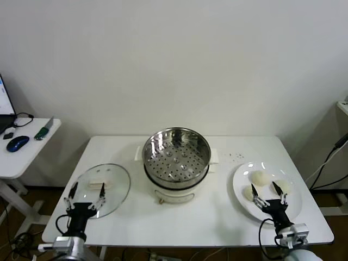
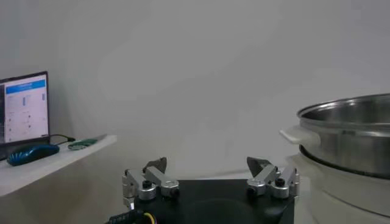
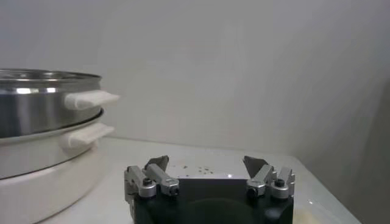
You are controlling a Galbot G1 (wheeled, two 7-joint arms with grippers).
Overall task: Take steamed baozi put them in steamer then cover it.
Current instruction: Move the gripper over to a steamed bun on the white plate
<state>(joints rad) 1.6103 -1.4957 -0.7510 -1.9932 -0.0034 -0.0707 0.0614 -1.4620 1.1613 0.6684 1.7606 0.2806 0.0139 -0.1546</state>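
Steamed baozi (image 1: 260, 179): three visible on plate (image 1: 239, 187), right of empty steamer (image 1: 175, 155); likely soft, light, best cupped at the sides. Cover (image 1: 101, 187): glass, fragile; take its handle. Left end effector (image 1: 85, 196) and right end effector (image 1: 269, 194) stood open, empty.

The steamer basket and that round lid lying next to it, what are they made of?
The steamer looks like polished stainless steel: mirror-bright walls, perforated floor, on a white, probably plastic base. The lid seems clear glass with a metal rim, the table showing through; its cream handle is likely plastic.
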